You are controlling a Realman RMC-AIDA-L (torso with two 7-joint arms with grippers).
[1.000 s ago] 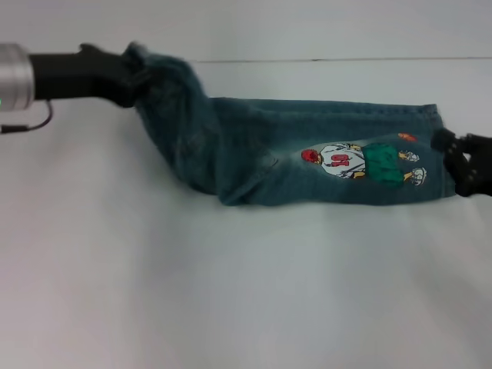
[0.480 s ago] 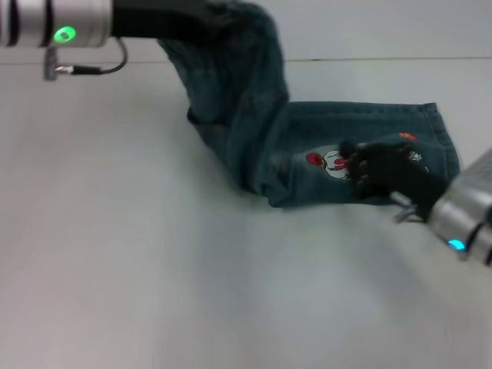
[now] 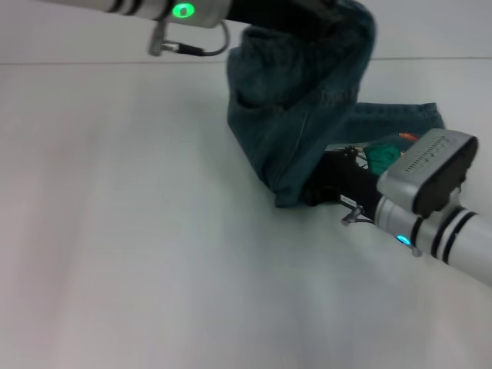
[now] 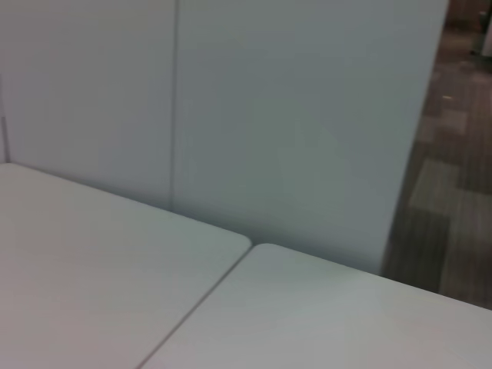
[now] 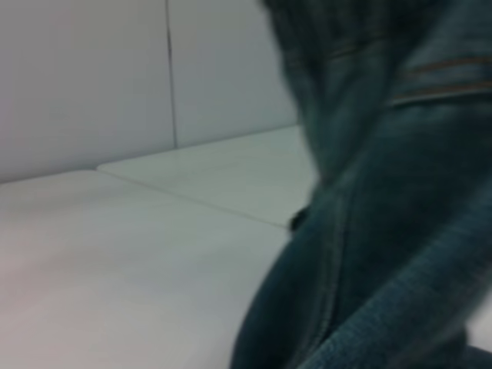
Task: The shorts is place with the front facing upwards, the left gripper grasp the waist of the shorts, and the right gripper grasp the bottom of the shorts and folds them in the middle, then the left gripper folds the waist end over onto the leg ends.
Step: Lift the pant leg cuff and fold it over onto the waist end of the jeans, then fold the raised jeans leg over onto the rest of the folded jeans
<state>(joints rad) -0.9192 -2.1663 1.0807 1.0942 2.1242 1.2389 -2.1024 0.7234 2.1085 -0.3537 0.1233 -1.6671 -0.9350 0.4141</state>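
L gripper point(image 3: 327, 19) lifts shorts point(image 3: 300, 115) waist; R gripper point(image 3: 323, 188) underneath.

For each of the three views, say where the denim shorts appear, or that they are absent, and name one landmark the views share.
Head view: the denim shorts hang upper centre, waist lifted by the left gripper, right gripper at the fold.
Left wrist view: not in it.
Right wrist view: shorts fill the right side.
Shared landmark: the white table.

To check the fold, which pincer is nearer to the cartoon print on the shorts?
Right. The right pincer rests on the shorts beside the cartoon print; the left pincer holds the waist high above.
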